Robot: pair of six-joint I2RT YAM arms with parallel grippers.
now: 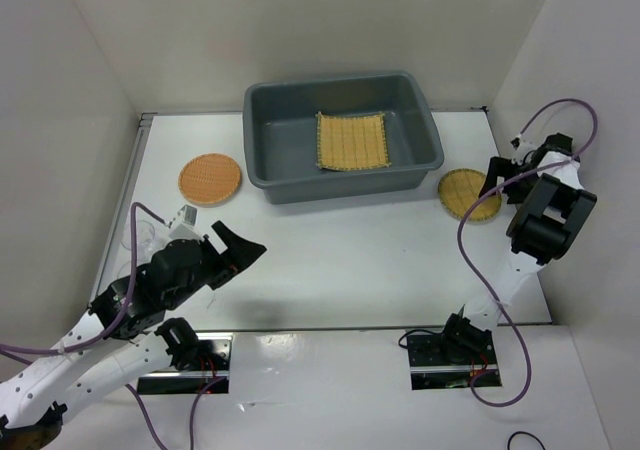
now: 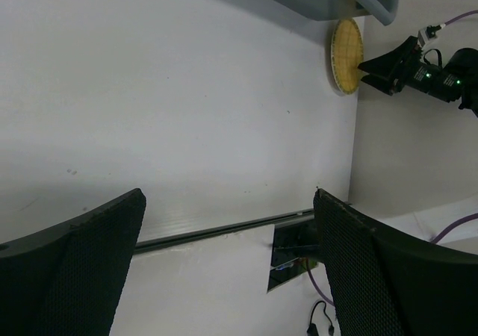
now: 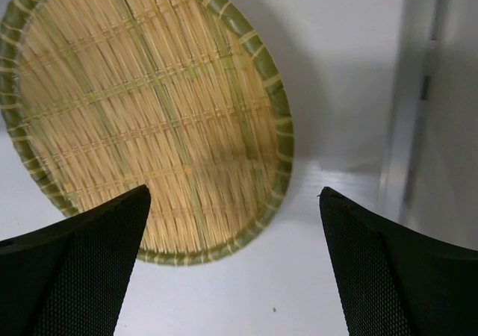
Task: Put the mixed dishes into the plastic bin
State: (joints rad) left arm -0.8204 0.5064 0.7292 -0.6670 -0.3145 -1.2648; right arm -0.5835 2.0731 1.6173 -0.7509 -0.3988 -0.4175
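While right tool (image 3: 233, 194) hangs spread over yellow tray (image 3: 142, 104) rim, left tool (image 2: 228, 194) spread, well apart.

White table (image 1: 330, 260) enclosed by plain white walls (image 1: 300, 30).

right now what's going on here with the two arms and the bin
Two arms are clearing dishes into the bin. The mat already lies inside it. The right gripper hovers open over the yellow tray, which lies on the table right of the bin, not yet gripped. The left gripper is open and holds nothing. The orange tray sits untouched left of the bin.
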